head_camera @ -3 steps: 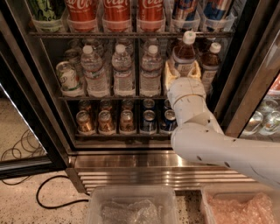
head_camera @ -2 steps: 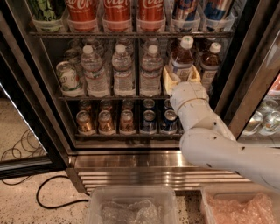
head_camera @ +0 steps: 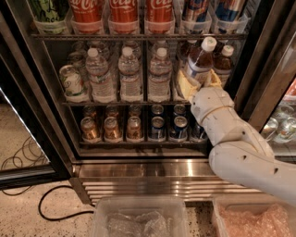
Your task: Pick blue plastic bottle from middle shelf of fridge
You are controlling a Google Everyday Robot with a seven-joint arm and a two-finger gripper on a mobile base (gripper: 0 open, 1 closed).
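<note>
Gripper point(head_camera: 200, 82) at the end of a white arm point(head_camera: 240, 148) is shown inside the fridge point(head_camera: 138, 169), at the right end of the middle shelf point(head_camera: 115, 102). Its yellowish fingers point(head_camera: 187, 86) are clamped on either side of the blue plastic bottle point(head_camera: 200, 62), which is tilted with its white cap leaning right. A similar bottle point(head_camera: 225, 62) is seen just beside it. Clear water bottles point(head_camera: 130, 74) are lined up to the left, red cola cans point(head_camera: 123, 11) are racked above, and small cans point(head_camera: 134, 128) below.
</note>
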